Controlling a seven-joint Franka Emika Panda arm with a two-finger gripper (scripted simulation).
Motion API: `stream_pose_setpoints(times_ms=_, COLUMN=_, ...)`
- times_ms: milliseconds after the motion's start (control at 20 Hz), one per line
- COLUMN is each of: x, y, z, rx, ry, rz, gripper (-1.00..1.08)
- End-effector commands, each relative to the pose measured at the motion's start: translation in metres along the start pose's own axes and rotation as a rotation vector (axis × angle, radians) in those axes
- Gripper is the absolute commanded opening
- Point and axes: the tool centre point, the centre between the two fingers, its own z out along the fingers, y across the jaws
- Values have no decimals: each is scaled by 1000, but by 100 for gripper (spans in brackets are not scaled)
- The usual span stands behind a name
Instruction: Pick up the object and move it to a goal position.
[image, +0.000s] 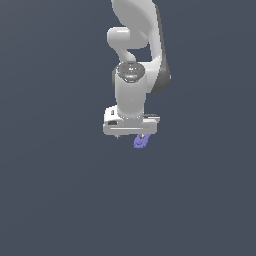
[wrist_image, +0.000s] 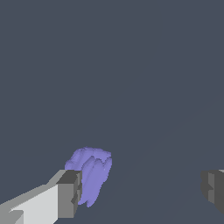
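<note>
Fingers (wrist_image: 70, 194) of the claw (wrist_image: 142, 190) stand wide apart, gripping nothing — a spread that reads as readiness to close, judging by the task. The arm points the claw straight down, wrist stacked above it, which suits a top-down grasp. The violet-blue object (wrist_image: 92, 173) lies just beside one finger, seemingly touching its inner face, well apart from the other finger — so it sits off-centre in the gap. In the exterior view the object (image: 141, 142) peeks out just below the claw (image: 131, 134); no desk edges show on the plain grey ground.
</note>
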Motion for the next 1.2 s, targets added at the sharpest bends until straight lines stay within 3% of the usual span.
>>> stream_pose_setpoints(times_ms=0, x=0, y=0, z=0, rx=0, ry=0, rz=0, gripper=100)
stream_pose_setpoints(times_ms=700, x=4, y=1, z=-3, rx=2, ry=2, rz=-37, gripper=100)
stream_pose_setpoints(times_ms=1150, x=-2, y=-6, z=3, rx=1, ry=3, rz=5, gripper=100)
